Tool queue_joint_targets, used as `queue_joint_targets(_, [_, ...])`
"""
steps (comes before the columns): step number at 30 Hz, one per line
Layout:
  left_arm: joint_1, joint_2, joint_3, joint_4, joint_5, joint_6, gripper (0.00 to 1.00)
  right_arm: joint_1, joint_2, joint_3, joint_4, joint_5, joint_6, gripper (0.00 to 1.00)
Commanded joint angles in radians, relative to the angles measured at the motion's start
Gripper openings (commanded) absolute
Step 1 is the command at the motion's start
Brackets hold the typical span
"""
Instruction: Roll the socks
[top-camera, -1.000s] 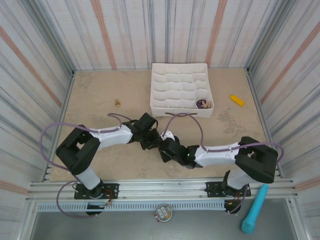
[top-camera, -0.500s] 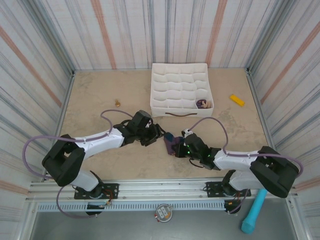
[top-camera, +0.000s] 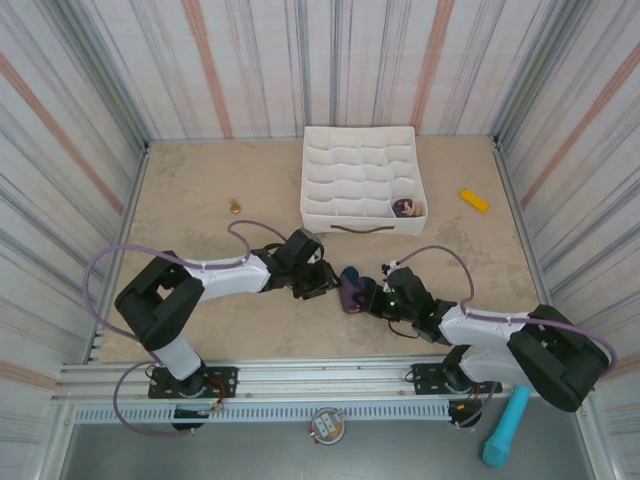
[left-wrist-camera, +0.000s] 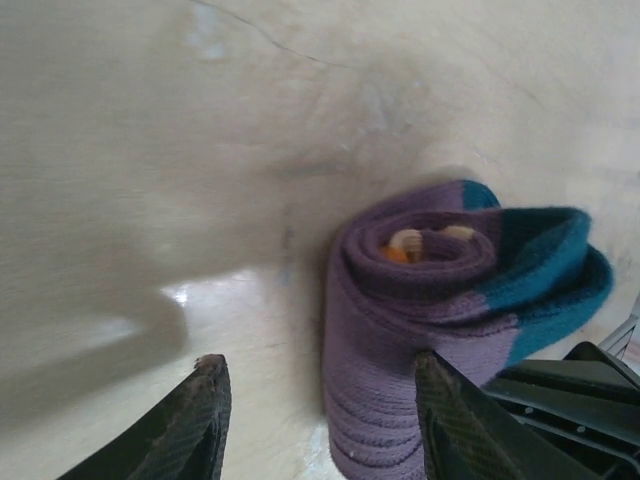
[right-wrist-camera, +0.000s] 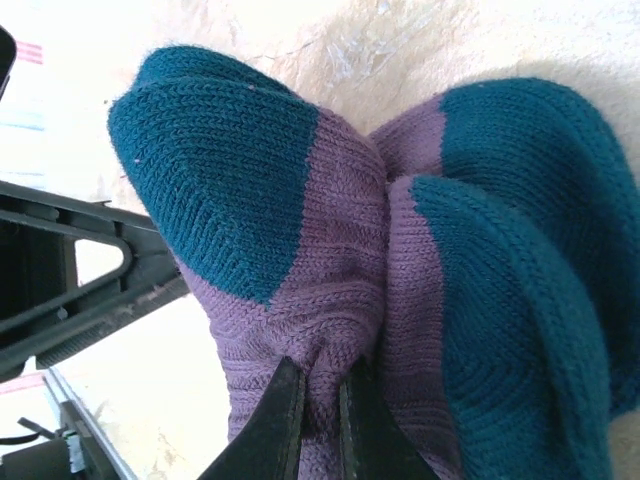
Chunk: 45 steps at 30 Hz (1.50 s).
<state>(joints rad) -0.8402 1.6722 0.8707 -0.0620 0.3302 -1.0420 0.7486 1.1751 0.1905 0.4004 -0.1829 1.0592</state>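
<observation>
The socks are wound together into one purple roll with teal heels, lying on the beige table between the two arms. In the left wrist view the socks show small orange and tan bits at the coil's centre. My left gripper is open; its right finger rests against the roll's side and the other finger hovers over bare table, so the left gripper straddles the roll's edge. My right gripper comes from the other side. The right gripper is shut, pinching a fold of purple knit on the socks.
A white compartmented tray stands just beyond the arms, with a small dark item in its front right cell. A yellow block lies at the right, a small brass piece at the left. Striped walls enclose the table.
The right arm has stretched out, carrying the sock roll a little to the right. The left gripper followed it, opening wider and then narrowing.
</observation>
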Motion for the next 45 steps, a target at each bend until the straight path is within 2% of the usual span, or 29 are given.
queue_joint_targets(1, [-0.028,0.021,0.038,0.026,0.017,0.046,0.51,-0.022,0.027,-0.069,-0.247,-0.026,0.044,0.00])
queue_joint_targets(10, [-0.053,0.113,0.095,0.007,0.026,0.040,0.44,-0.072,0.047,-0.076,-0.243,-0.070,0.036,0.00])
queue_joint_targets(15, [-0.066,0.171,0.132,0.000,0.050,0.023,0.41,-0.094,0.052,-0.089,-0.170,-0.099,0.034,0.00])
queue_joint_targets(18, [-0.071,0.187,0.144,0.006,0.055,0.016,0.35,-0.104,0.047,-0.081,-0.157,-0.119,0.010,0.01])
queue_joint_targets(21, [-0.071,0.195,0.186,-0.081,0.028,0.026,0.16,-0.114,0.025,-0.059,-0.176,-0.139,-0.023,0.12])
queue_joint_targets(24, [-0.069,0.188,0.222,-0.187,-0.004,0.053,0.01,-0.115,-0.035,0.003,-0.297,-0.118,-0.088,0.28])
queue_joint_targets(26, [-0.065,0.165,0.229,-0.249,-0.038,0.056,0.00,-0.115,-0.090,0.054,-0.401,-0.095,-0.139,0.41])
queue_joint_targets(31, [-0.033,0.108,0.235,-0.412,-0.099,0.031,0.00,-0.097,-0.179,0.159,-0.582,-0.012,-0.240,0.60])
queue_joint_targets(36, [-0.007,0.067,0.237,-0.517,-0.135,0.008,0.00,0.014,-0.191,0.256,-0.661,0.138,-0.310,0.66])
queue_joint_targets(40, [-0.001,0.061,0.237,-0.533,-0.141,-0.003,0.00,0.153,-0.084,0.318,-0.605,0.243,-0.330,0.67])
queue_joint_targets(45, [-0.002,0.070,0.235,-0.520,-0.128,-0.013,0.00,0.223,0.049,0.360,-0.484,0.256,-0.327,0.67])
